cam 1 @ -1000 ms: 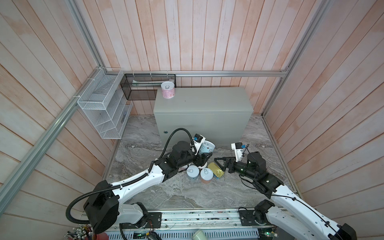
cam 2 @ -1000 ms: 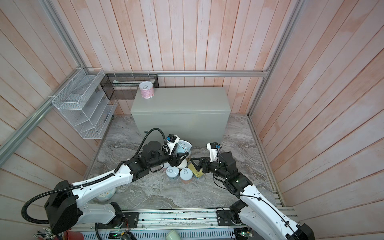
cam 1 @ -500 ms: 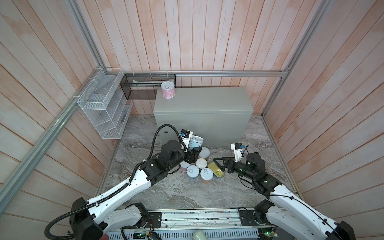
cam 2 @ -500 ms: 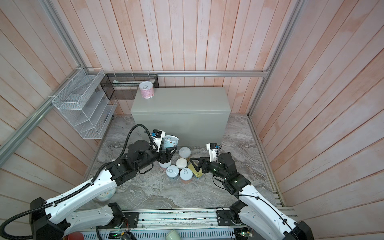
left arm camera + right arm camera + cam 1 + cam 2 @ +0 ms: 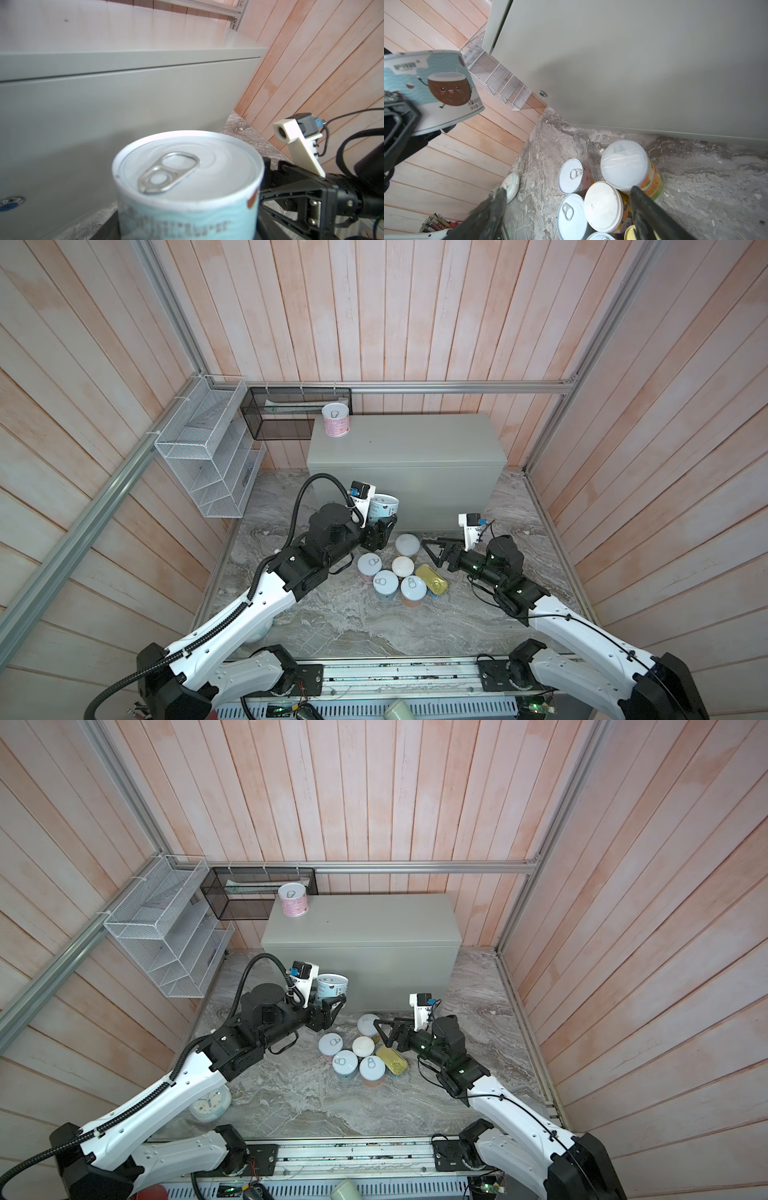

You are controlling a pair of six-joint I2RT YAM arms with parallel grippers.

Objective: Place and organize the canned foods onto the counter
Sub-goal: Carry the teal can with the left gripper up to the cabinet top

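Six cans (image 5: 402,566) clustered on marble floor (image 5: 332,626) before counter (image 5: 415,443). Left gripper (image 5: 381,524) clamps blue can (image 5: 384,506), raised beside counter front. Right gripper (image 5: 432,552) spread wide, empty, over cluster. Pink can (image 5: 336,419) stands on counter's back-left corner.

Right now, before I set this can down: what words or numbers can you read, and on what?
Held can, label: Chinese brand box and small Chinese lines beside a coconut cartoon; too blurred to quote.
Held can, side in the left wrist view: dotted print line; blurred.
Pink can on the counter: print too small.
Floor cans: nothing readable.
No text reads clearly.
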